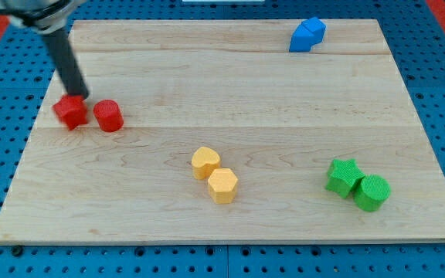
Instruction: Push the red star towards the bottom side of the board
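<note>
The red star (70, 112) lies near the board's left edge, about halfway down the view. My tip (78, 96) stands right at the star's top edge, touching it or nearly so. The dark rod rises from there toward the view's top left. A red cylinder (108, 116) sits just right of the star, a small gap between them.
A blue block (307, 34) lies near the top edge, right of centre. Two yellow blocks (205, 162) (222, 185) touch each other below centre. A green star (344, 176) and a green cylinder (371, 192) touch at the lower right. The wooden board (284, 100) sits on a blue surface.
</note>
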`<state>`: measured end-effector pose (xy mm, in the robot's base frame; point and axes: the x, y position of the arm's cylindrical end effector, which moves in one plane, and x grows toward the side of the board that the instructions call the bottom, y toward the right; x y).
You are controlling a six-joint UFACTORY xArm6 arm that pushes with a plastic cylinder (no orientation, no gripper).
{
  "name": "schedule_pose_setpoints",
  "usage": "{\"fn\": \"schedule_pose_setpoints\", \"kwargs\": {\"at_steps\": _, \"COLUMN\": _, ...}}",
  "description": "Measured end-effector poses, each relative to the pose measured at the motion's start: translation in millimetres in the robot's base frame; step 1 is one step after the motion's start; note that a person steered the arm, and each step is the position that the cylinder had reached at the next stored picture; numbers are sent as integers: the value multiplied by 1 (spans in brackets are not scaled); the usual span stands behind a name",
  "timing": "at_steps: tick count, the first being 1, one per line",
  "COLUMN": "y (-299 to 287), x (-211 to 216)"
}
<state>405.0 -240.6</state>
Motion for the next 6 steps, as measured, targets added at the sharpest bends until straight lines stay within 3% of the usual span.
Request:
{"fn": "schedule_pose_setpoints", "kwargs": {"at_steps": 1, "y": 20, "x": 53}}
{"fn": "schedule_pose_setpoints", "kwargs": {"at_steps": 2, "y": 7, "x": 65}}
{"fn": "schedule_pose_setpoints", "kwargs": {"at_steps": 3, "y": -38, "x": 26}}
{"fn": "schedule_pose_setpoints", "kwargs": {"at_steps": 4, "y": -42, "x": 71}}
{"fn": "schedule_pose_setpoints", "kwargs": {"at_steps": 5, "y": 28, "x": 99}}
{"fn": "schedule_pose_setpoints", "kwargs": {"at_steps": 6, "y": -35, "x": 22}}
